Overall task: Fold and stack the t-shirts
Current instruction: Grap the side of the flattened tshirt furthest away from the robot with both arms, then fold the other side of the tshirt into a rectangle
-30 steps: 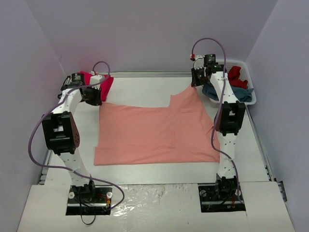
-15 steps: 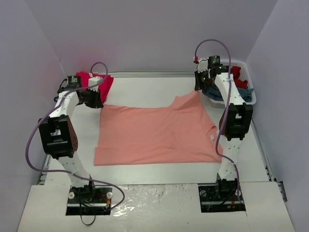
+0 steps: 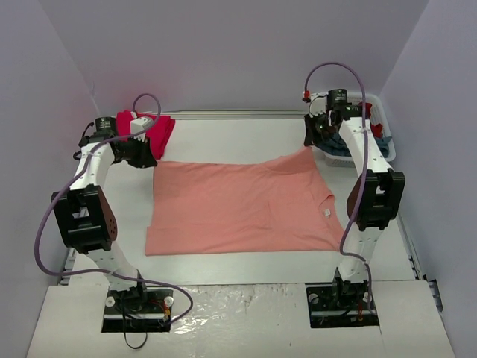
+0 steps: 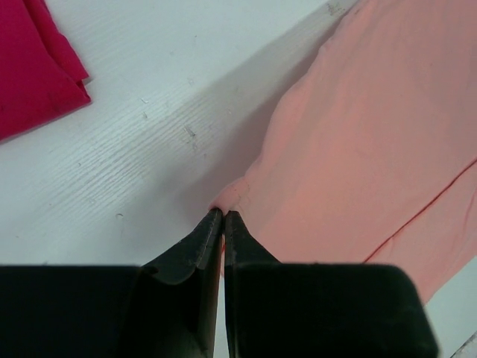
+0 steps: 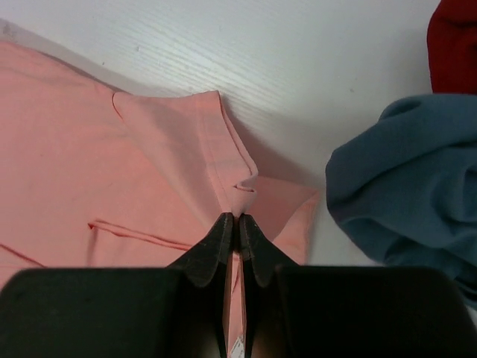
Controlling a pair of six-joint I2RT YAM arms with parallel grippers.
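Left gripper [image 4: 223, 215] pinched orange tee [image 3: 238, 209] at far-left corner; right gripper [image 5: 235, 218] pinched far-right corner.

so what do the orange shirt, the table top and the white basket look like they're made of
The salmon t-shirt: soft matte knit cloth, likely cotton jersey; it creases and shows stitched hems. The table top: hard, white-painted board with faint grain lines, possibly wood or laminate. The basket: looks like smooth white plastic, thin rim; too small to be sure.
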